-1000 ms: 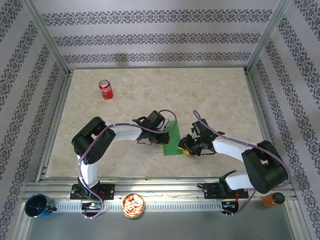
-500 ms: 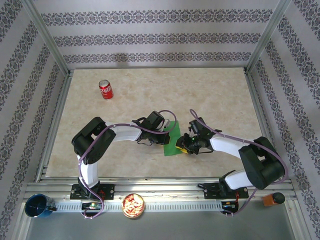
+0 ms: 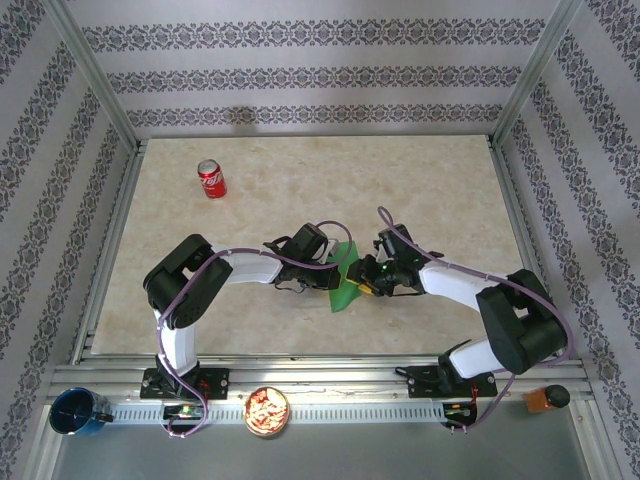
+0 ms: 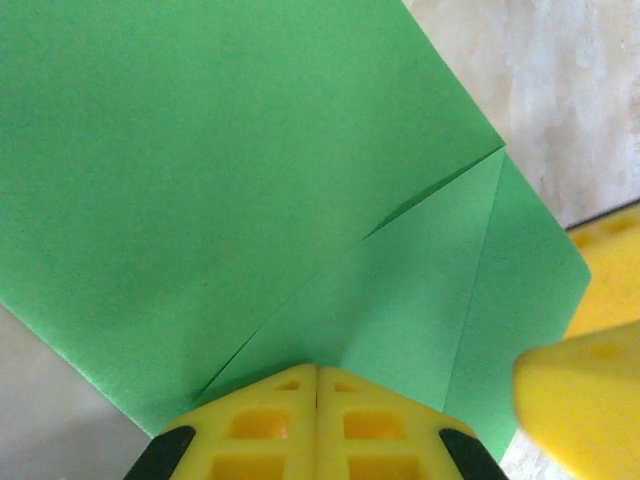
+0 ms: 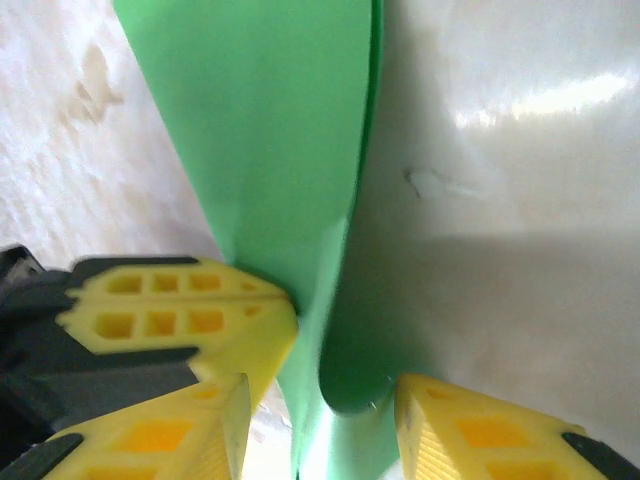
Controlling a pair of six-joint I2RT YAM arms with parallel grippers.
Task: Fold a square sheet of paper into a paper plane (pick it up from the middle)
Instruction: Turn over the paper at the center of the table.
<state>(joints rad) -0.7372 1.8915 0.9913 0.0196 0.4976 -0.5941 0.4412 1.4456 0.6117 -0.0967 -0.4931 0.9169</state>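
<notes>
The square sheet of paper (image 3: pixel 345 277) is bright green and partly folded, lying mid-table between both arms. In the left wrist view the paper (image 4: pixel 250 170) shows diagonal creases and a folded flap. My left gripper (image 4: pixel 317 370) is shut, its tips resting on the paper's near part. My right gripper (image 5: pixel 320 425) is open, and the paper's (image 5: pixel 270 120) right edge curls upward between its fingers. The left gripper's fingers (image 5: pixel 180 310) touch the sheet just beside it. In the top view the two grippers, left gripper (image 3: pixel 330 263) and right gripper (image 3: pixel 366 283), nearly meet over the sheet.
A red soda can (image 3: pixel 211 179) stands at the back left. On the front rail are a blue cup (image 3: pixel 78 412), a bowl of snacks (image 3: pixel 267 411) and an orange object (image 3: pixel 545 398). Patterned walls enclose the table.
My right gripper has slid left against the sheet, and the sheet's right edge has risen off the table. The left gripper has held still.
</notes>
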